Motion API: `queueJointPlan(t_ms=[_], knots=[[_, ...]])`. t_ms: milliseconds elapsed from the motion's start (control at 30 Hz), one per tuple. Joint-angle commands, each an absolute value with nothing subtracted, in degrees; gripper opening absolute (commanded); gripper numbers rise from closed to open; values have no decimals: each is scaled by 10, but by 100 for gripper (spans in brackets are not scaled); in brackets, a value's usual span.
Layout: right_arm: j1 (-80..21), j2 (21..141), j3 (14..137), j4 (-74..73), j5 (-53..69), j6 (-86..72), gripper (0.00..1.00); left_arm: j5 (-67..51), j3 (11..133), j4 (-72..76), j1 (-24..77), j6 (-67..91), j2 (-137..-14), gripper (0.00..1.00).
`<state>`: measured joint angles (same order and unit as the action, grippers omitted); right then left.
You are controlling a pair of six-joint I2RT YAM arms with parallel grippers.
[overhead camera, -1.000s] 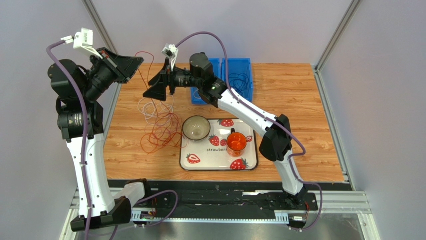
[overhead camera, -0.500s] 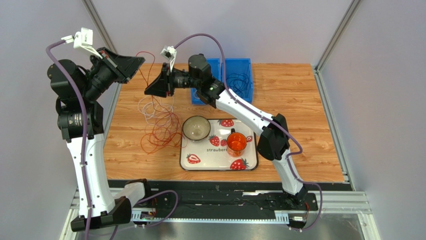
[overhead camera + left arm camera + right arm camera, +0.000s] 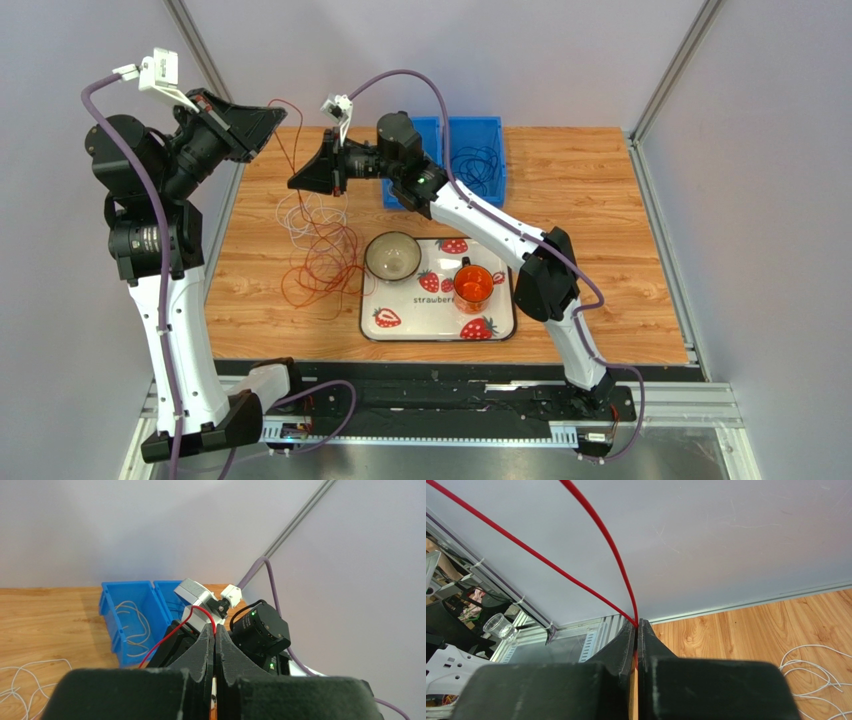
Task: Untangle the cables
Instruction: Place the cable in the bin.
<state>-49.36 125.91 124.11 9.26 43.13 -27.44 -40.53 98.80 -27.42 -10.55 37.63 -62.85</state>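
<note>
Right pincer (image 3: 637, 625) clenched on thin red wire (image 3: 619, 556). Left pincer (image 3: 215, 634) raised, clamped on it too. Loose red and white wire loops (image 3: 320, 255) on wooden table (image 3: 600, 220).

Two arms, same build: left arm (image 3: 178, 340), right arm (image 3: 485, 222). Glossy white shells on the long links, black cylindrical motor housings (image 3: 148, 243) at the joints. Purple-grey hose (image 3: 92, 110) off the left wrist and down the white link; matching hose (image 3: 425, 78) over the right arm. Small white camera block (image 3: 160, 72) on a bracket at the left wrist, another (image 3: 339, 106) at the right. Black wedge-shaped bodies behind the fingers. Matte black, tapered, faintly grainy: left fingers (image 3: 204, 652); right fingers (image 3: 622, 647) the same. Green indicator lights (image 3: 253, 613) on the right arm's black wrist motor. Black base plate (image 3: 450, 398) on a silver rail (image 3: 640, 412) at the bench's near edge.
</note>
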Motion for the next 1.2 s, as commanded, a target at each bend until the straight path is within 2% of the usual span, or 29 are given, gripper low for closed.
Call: queueJointPlan(t_ms=[0,33,67,167,233,533,767,900,1167], knots=[[-491,1230,1249,65,406,-269,0,-396,977,-264,-108,365,-604,5],[-490,1223,1257,53,400,-264,0,-385,966,-276,-108,357,-599,14],[-489,1219,1266,41,394,-257,0,-380,953,-279,-108,346,-588,38],[-486,1196,1291,4,365,-232,0,-366,894,-281,-108,334,-564,79],[-483,1182,1309,-28,336,-209,0,-360,843,-277,-108,330,-551,85],[-475,1087,1329,-41,258,-157,0,-271,669,-299,-108,341,-482,85],[-475,1060,1367,-26,203,-106,0,-287,562,-294,-107,353,-454,82],[-475,1056,1390,-18,188,-88,0,-303,498,-231,-105,384,-441,82],[-475,1045,1411,-7,156,-59,0,-261,442,-171,-28,415,-482,75]])
